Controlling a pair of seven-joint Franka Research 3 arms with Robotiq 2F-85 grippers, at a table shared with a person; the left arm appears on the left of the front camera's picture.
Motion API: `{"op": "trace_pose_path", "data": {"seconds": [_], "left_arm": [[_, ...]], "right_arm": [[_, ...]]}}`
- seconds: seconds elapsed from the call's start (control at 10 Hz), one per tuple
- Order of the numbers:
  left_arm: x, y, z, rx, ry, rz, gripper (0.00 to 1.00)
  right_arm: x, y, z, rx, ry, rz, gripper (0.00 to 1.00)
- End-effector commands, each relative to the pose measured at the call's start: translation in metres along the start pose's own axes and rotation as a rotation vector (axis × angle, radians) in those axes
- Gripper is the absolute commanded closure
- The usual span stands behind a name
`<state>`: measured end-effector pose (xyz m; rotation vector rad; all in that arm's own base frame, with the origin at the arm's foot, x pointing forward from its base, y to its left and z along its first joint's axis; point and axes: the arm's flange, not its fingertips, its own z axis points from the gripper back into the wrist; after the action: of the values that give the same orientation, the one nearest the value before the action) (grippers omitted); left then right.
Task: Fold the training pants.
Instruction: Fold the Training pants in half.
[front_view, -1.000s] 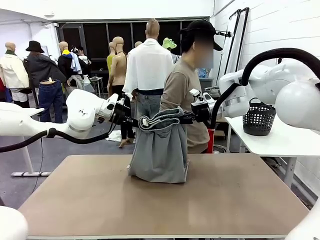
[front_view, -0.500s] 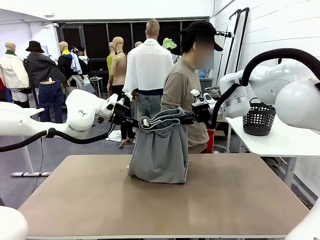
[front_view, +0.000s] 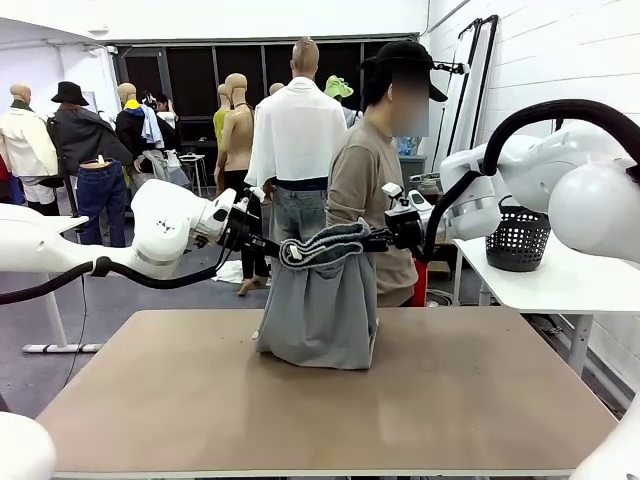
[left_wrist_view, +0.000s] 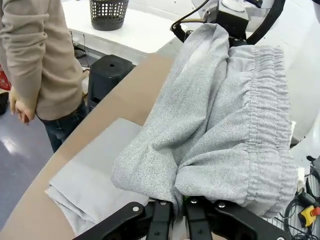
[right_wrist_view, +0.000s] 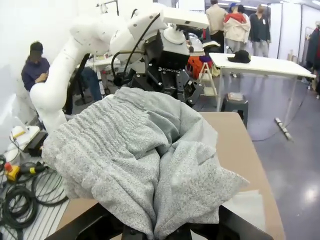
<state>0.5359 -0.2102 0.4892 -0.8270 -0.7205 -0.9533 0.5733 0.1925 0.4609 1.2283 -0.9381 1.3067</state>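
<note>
Fingers of the left gripper are pinched tight on a bunched fold of the training pants, heathered grey jersey with a ribbed, gathered elastic waistband running along one edge. The right gripper is likewise clamped on the opposite end of the waistband; in its wrist view the soft knit spills over the closed fingers in thick, rumpled folds. Between the two grippers, the left gripper on one side, the pants hang as a loose, sack-like shape, the top sagging in rolled creases. Their lower part rests in flat layers on the smooth tan table. A person in a beige top stands just behind the hanging cloth.
</note>
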Motion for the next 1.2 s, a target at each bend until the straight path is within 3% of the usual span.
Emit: {"op": "trace_pose_path", "data": {"seconds": [0.0,0.4,0.8,1.0,1.1], "left_arm": [[-0.018,-0.012,0.004,-0.046,0.038,0.124,1.00],[-0.073,-0.021,-0.009,-0.116,0.132,0.401,1.00],[-0.119,-0.017,-0.030,-0.159,0.185,0.566,1.00],[-0.119,-0.004,-0.023,-0.078,0.138,0.556,1.00],[-0.114,-0.006,-0.017,-0.047,0.058,0.547,1.00]], "right_arm": [[-0.022,0.014,-0.008,-0.002,-0.092,-0.126,1.00],[-0.068,0.033,-0.021,0.008,-0.198,-0.302,1.00],[-0.119,0.044,-0.029,0.004,-0.246,-0.488,1.00],[-0.127,0.045,-0.023,-0.009,-0.188,-0.499,1.00],[-0.132,0.047,-0.033,0.025,-0.187,-0.469,1.00]]}}
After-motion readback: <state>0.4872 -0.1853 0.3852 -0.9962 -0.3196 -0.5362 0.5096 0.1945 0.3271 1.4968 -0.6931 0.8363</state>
